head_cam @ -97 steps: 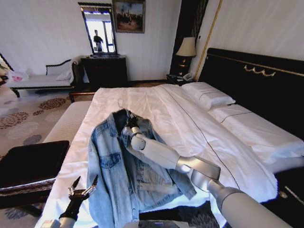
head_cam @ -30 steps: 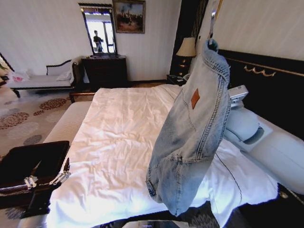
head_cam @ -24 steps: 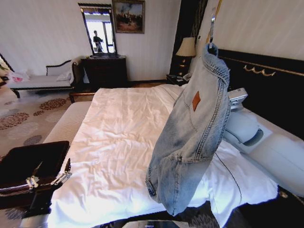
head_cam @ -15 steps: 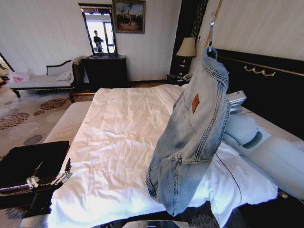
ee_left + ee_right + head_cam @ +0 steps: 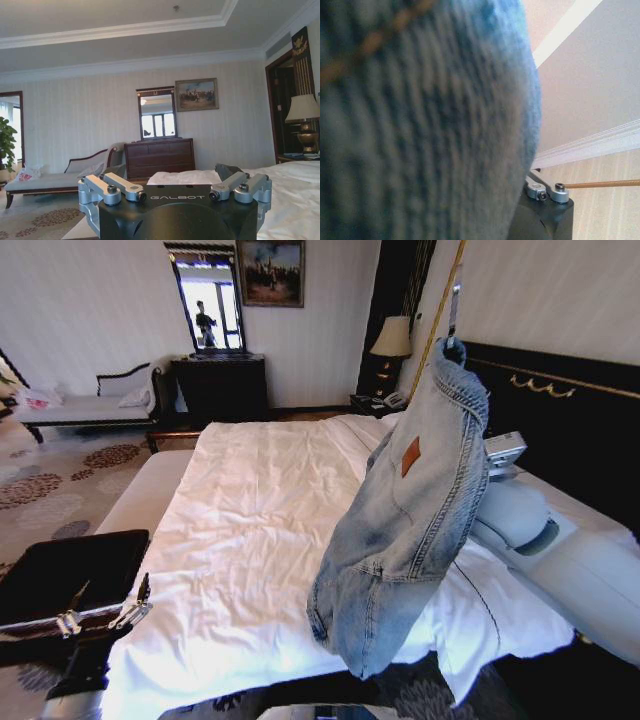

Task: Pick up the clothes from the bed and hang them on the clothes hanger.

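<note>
At the far left of the head view stands a dark wooden bench [image 5: 60, 570] with a black top, and just beside it, low in the corner, the left gripper [image 5: 105, 612] hangs idle near the foot corner of the bed [image 5: 250, 530]. Its two silver fingers [image 5: 138, 606] are spread apart and hold nothing; the left wrist view shows the same, with the left gripper [image 5: 175, 192] open and only the room behind it — a dark dresser [image 5: 159, 158] with a mirror [image 5: 157, 113], a framed painting [image 5: 197, 94] and a chaise lounge [image 5: 60, 177]. The white duvet of the bed lies bare and a little wrinkled in the middle of the head view. To the right of the middle, the denim jacket [image 5: 405, 510] hangs in the air above the bed's right side, clear of the duvet, its back with a small brown patch turned to the camera and the hem down near the foot edge. Its collar is at the top, where a thin silver hook [image 5: 453, 315] of the clothes hanger sticks up. The right arm [image 5: 560, 560] comes from the lower right and goes behind the jacket; the right gripper is mostly hidden by the cloth, its jaws nearly closed on the hanger. In the right wrist view the denim jacket [image 5: 420, 125] lies very close against the lens. Behind the jacket are the black headboard [image 5: 560, 410] and a table lamp [image 5: 392, 340].
</note>
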### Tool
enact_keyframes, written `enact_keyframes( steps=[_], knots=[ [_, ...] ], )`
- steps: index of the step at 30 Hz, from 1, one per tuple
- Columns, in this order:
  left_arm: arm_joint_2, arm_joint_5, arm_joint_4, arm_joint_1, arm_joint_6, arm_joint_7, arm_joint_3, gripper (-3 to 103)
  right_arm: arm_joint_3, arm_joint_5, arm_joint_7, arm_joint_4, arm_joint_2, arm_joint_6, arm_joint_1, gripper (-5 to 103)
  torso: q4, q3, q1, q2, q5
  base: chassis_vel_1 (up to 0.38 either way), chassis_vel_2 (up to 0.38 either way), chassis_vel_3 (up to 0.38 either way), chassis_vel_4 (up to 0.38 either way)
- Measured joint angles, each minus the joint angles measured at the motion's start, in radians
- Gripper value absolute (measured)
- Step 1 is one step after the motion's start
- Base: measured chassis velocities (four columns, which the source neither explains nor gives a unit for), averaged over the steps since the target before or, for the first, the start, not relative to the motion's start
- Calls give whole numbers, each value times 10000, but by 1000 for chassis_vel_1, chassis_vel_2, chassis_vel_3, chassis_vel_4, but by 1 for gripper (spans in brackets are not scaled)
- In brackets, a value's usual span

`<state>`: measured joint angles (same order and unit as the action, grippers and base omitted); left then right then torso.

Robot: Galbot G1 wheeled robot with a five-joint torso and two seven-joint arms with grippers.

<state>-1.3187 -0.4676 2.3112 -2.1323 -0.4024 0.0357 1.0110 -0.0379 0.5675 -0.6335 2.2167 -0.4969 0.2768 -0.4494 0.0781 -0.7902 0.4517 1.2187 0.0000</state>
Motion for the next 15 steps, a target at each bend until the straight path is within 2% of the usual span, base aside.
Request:
enact_keyframes(
  steps=[7, 15],
  knots=[
    [-1, 1, 1, 0, 3, -3, -3, 100, -433, -2, -38, 10, -28, 29, -355, 19, -1, 2, -5, 3, 1, 190, -195, -191, 193],
    [-1, 1, 2, 0, 4, -7, -3, 100, -1650, -5, -53, 238, 45, 70, -1322, 19, -1, 1, -1, 2, 1, 129, -141, -129, 141]
  ],
)
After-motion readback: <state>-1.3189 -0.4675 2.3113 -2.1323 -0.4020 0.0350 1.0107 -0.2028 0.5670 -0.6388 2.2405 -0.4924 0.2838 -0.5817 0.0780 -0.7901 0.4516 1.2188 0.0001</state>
